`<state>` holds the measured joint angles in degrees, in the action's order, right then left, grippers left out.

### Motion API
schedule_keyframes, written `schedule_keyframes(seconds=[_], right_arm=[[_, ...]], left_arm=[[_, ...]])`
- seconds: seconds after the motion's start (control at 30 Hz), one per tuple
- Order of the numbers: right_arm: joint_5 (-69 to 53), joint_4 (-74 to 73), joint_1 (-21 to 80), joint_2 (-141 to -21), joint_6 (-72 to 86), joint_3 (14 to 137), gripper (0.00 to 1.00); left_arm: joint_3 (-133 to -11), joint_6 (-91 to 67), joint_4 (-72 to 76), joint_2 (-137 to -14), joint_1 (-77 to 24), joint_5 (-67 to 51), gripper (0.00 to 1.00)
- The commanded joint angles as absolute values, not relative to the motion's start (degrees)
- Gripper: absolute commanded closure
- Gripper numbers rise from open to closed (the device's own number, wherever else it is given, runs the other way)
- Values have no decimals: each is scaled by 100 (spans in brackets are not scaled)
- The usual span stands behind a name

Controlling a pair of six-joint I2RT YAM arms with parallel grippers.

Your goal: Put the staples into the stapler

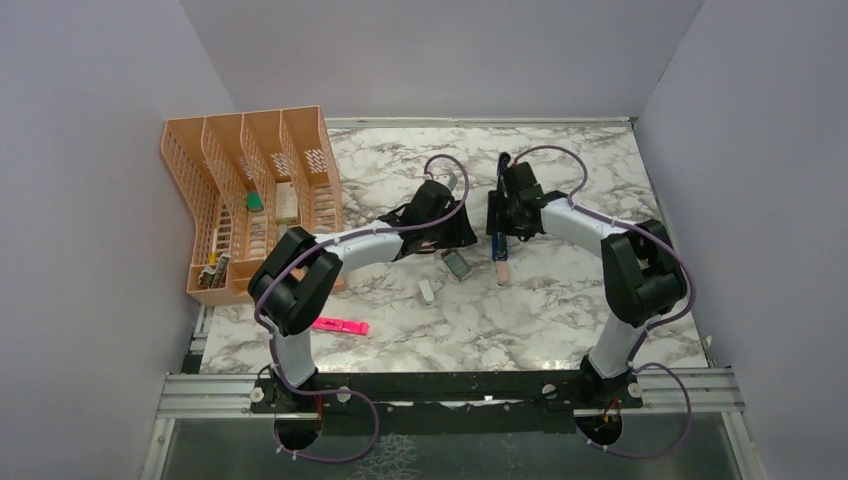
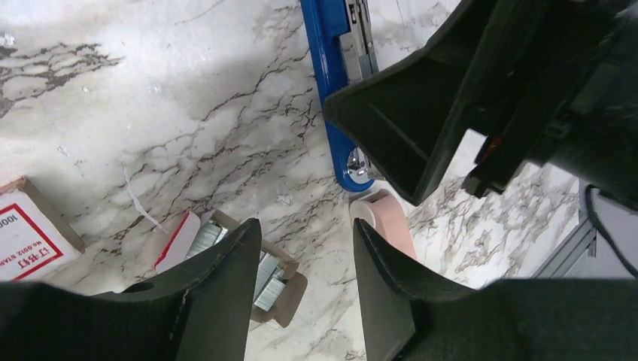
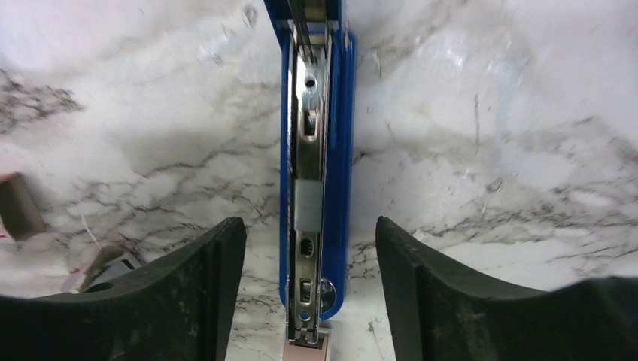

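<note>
- Black fingers (image 3: pixel 203 293) of the right pincer (image 3: pixel 308 226) are standing apart, one on each side of the slim blue stapler (image 3: pixel 342 150), and they are not touching it.
- The stapler is lying flat on the white marble-patterned desk (image 3: pixel 489 150), with its silvery metal channel showing on top.
- The left pincer (image 2: pixel 305 226) is also standing apart and is holding nothing; it is hovering over the small cardboard tray of silvery-grey staples (image 2: pixel 271 280).
- This tray is lying near the stapler's near end, to its left.
- A small peach-pink piece (image 2: pixel 387 218) is lying at that same end.
- A red-and-white cardboard box (image 2: pixel 30 241) is lying further left.
</note>
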<state>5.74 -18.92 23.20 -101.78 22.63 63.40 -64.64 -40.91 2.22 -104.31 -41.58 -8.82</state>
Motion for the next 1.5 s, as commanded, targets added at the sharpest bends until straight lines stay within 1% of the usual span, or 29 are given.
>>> schedule_keyframes(seconds=[0.0, 0.2, 0.4, 0.53, 0.73, 0.87, 1.03, 1.1, 1.17, 1.27, 1.33, 1.47], right_arm=[[1182, -2045, 2313, -10006, 2320, 7052, 29], [1900, -1856, 2202, -10206, 2355, 8018, 28], [1931, -1745, 2003, -10816, 2369, 8978, 25], [1791, -1836, 1964, -11327, 2252, 9450, 25], [1520, -1716, 1964, -11492, 1921, 9518, 34], [1442, -1515, 1968, -11439, 1706, 9429, 42], [1480, -1609, 1963, -11438, 1579, 9521, 49], [1485, -1762, 1966, -11459, 1582, 9613, 55], [1494, -1901, 1963, -11457, 1615, 9663, 64], [1418, -1875, 1965, -11358, 1639, 9572, 71], [1379, -1793, 1967, -11278, 1633, 9496, 73], [1288, -1559, 1964, -11182, 1489, 9439, 73]], left_arm=[[-6771, -4164, 372, -10614, -4098, -1002, 50], [-6934, -4225, 342, -10846, -4053, -1033, 51], [-6446, -4416, 577, -10736, -3958, -1128, 51], [-6395, -4417, 628, -10756, -3946, -1260, 51], [-6568, -4484, 780, -11026, -3949, -1561, 53], [-6799, -4500, 879, -11235, -3949, -1701, 56], [-7015, -4543, 907, -11499, -3963, -1787, 60], [-7075, -4553, 918, -11567, -3980, -1805, 62], [-7132, -4561, 923, -11644, -3992, -1848, 62], [-7238, -4566, 932, -11805, -4028, -1959, 63], [-7332, -4569, 932, -11947, -4062, -2021, 64], [-7552, -4553, 935, -12163, -4126, -2100, 66]])
